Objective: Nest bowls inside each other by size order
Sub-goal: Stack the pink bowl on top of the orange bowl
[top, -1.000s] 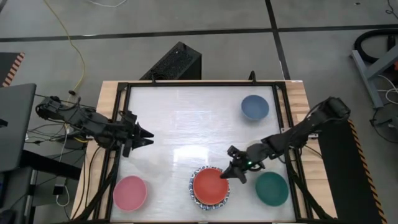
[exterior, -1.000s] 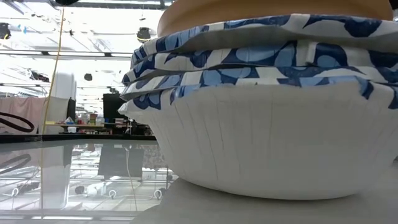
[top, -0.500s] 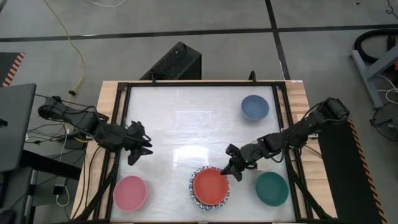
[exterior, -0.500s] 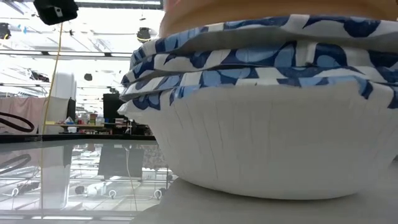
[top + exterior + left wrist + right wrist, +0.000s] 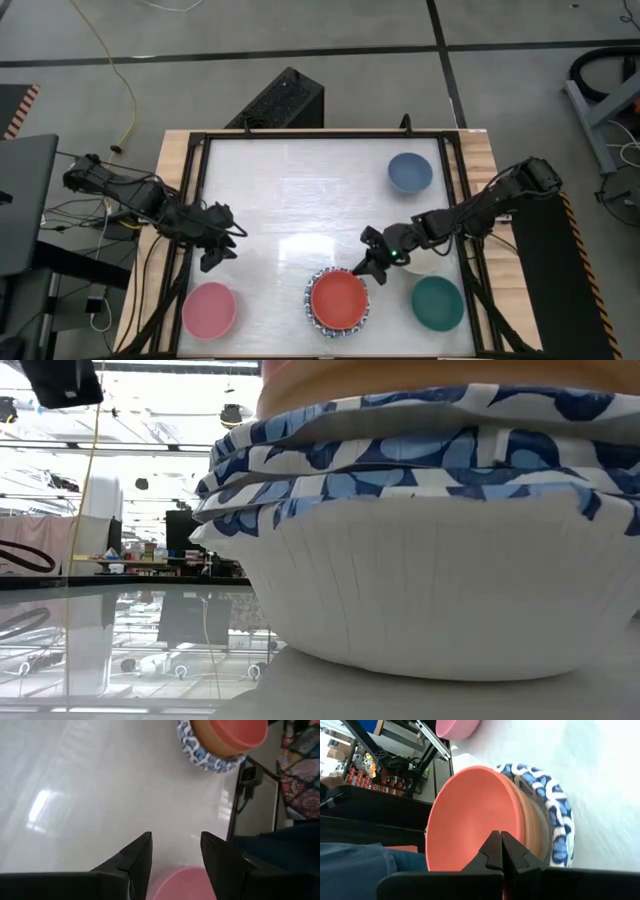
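A stack of bowls (image 5: pixel 338 302) stands near the table's front edge. Its white bowls with blue patterned rims (image 5: pixel 420 570) hold an orange bowl (image 5: pixel 535 827) with a red bowl (image 5: pixel 475 815) inside it. A pink bowl (image 5: pixel 209 310) sits at the near left, a teal bowl (image 5: pixel 437 303) at the near right and a blue bowl (image 5: pixel 410 172) at the far right. My left gripper (image 5: pixel 213 255) is open and empty, just far of the pink bowl (image 5: pixel 182 884). My right gripper (image 5: pixel 357 272) is shut at the stack's far right rim. A cream bowl shows partly under my right arm. My right gripper (image 5: pixel 500 837) has its shut fingertips over the red bowl's far right rim (image 5: pixel 517 820), slanting down from the table's right. I cannot tell whether they touch it.
A black frame (image 5: pixel 195 200) runs around the white tabletop. The table's middle and far left hold no objects. A person's dark sleeve shows beyond the table in the right wrist view (image 5: pixel 360 870).
My left gripper has gone toward the near edge, closer to the pink bowl, and has turned to point more toward that edge. My right gripper has gone a little toward the table's left and far edge, along the stack's far rim.
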Action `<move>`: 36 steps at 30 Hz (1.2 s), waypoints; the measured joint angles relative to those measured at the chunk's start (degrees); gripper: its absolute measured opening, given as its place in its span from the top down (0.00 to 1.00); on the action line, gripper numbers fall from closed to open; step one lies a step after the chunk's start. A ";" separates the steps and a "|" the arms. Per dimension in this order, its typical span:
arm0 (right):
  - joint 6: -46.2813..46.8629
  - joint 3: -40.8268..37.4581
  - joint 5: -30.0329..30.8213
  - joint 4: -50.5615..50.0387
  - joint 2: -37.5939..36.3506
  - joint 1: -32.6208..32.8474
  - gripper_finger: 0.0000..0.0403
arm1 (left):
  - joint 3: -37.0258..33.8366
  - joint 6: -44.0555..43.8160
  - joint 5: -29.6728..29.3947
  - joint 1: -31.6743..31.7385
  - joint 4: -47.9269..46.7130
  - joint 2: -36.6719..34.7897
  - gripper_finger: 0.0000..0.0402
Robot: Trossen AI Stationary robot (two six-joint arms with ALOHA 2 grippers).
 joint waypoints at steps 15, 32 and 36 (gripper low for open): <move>-1.31 0.00 0.33 1.11 0.00 1.31 0.96 | 0.00 -3.45 -5.93 -15.05 -12.65 5.82 0.57; 0.62 0.00 0.42 1.55 -0.02 1.33 0.96 | -3.45 -3.01 -1.63 -24.31 -7.37 15.63 0.35; 1.46 0.00 0.44 1.57 -0.04 1.33 0.96 | -8.40 -5.54 -1.31 -25.26 -3.10 15.63 0.35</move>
